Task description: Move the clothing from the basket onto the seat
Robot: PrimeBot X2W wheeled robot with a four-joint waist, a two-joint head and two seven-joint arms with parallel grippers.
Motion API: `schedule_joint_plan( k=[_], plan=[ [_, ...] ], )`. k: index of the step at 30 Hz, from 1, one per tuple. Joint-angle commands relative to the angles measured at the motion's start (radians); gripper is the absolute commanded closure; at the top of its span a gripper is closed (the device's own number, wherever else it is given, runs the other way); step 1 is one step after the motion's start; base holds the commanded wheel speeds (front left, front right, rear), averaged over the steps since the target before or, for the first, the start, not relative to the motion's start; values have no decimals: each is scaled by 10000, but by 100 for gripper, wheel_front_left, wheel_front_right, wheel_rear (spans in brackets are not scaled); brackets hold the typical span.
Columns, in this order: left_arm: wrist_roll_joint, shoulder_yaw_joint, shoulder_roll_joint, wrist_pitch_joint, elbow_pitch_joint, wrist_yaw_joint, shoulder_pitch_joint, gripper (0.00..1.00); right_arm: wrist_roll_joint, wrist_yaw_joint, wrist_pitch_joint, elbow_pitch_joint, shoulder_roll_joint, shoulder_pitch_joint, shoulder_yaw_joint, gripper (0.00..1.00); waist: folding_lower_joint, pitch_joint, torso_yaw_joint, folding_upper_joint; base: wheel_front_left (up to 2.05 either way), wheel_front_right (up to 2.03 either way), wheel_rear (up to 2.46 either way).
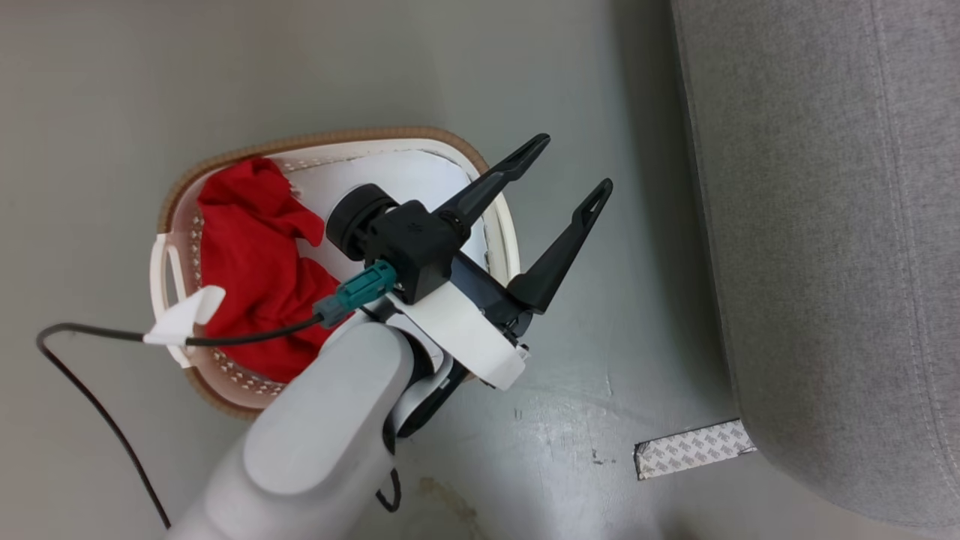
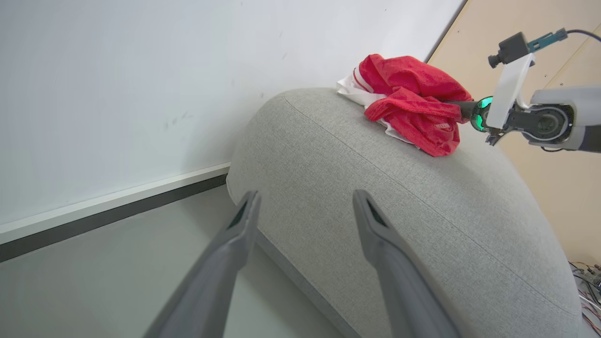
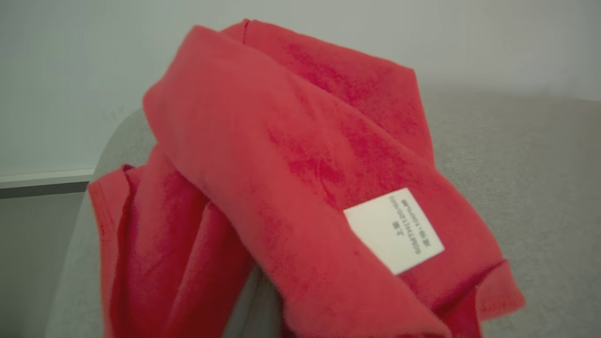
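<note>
Two bright red soft fabric garments in all. First red garment (image 1: pixel 255 270): heaped in the left part of the single oval cream-white plastic laundry basket (image 1: pixel 337 139) with the brown rim, on top of its white cloth liner (image 1: pixel 409 180). Long axis up and down the head view, along the basket's left wall.

Second red garment (image 2: pixel 413 101) (image 3: pixel 291 164): crumpled on the rounded top of the single large light grey fabric-upholstered sofa (image 2: pixel 375 202), close to the white wall (image 2: pixel 141 70). Long axis slanting from upper left to lower right in the left wrist view. White-trimmed end toward the wall, small white label (image 3: pixel 394 230) near the other end.

Two grippers. Left gripper (image 1: pixel 574 161) (image 2: pixel 306 195): released, both long dark fingers spread wide with nothing between them, above the basket's right edge and the grey floor (image 1: pixel 585 90), pointing toward the sofa. Right gripper (image 2: pixel 465 109): coming in from the right of the left wrist view, fingers buried in the second red garment's folds. Clenched or released, impossible to tell.

One strip of patterned white tape (image 1: pixel 694 448) on the floor, at the sofa's lower edge. One black cable (image 1: pixel 90 390) looping off the left arm.
</note>
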Motion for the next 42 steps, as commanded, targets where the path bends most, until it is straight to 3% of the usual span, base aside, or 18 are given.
schedule_joint_plan(
  k=[1,2,3,4,5,6,12,18,22,26,31,33,42],
  plan=[
    [-106,23,-16,-62,52,28,-109,0,112,-25,257,280,-60,-131,186,100,-2,-86,-11,0,0,0,0],
    [-141,13,-55,-70,100,44,-103,0,166,-25,515,487,-65,-158,406,100,-2,-136,-8,0,0,0,0],
    [-175,6,-94,-84,138,41,-101,0,212,-25,681,643,-54,-206,590,93,-2,-199,-4,0,0,0,0],
    [-201,3,-108,-81,178,53,-98,0,289,-25,788,770,-48,-273,727,70,-2,-264,-1,0,0,0,0],
    [-232,8,-111,-112,227,63,-85,0,360,-25,838,874,-32,-335,844,5,-2,-345,-3,0,0,0,0],
    [-237,18,-109,-155,264,65,-55,0,432,-25,876,926,-14,-384,973,0,-2,-438,-13,0,0,0,0],
    [-387,78,-101,-410,646,133,435,0,699,-25,1210,1119,110,-254,1975,0,-2,-1451,-135,0,0,0,0],
    [-814,315,-162,-636,1015,224,1254,0,1114,-25,2310,1036,102,283,3136,0,-2,-3098,-377,0,0,0,0],
    [-998,537,-115,-720,1149,256,1873,0,1300,-25,3080,860,-168,665,3816,0,-2,-4249,-526,0,0,0,0],
    [-1183,828,-107,-784,1106,342,2497,0,1431,-25,3183,249,-552,856,4237,0,-2,-5311,-558,0,0,0,0],
    [-1310,1181,-45,-778,963,483,3108,0,1315,-25,2575,-608,-929,1074,4451,0,-2,-6259,-475,0,0,0,0],
    [-1300,1628,115,-776,765,655,3555,0,1013,-25,1599,-986,-1043,1162,4268,0,-2,-6840,-390,0,0,0,0],
    [-762,3198,477,-779,183,1430,4693,0,379,-25,-602,-2005,-444,2091,3326,0,-2,-7681,236,0,0,0,0]
  ],
)
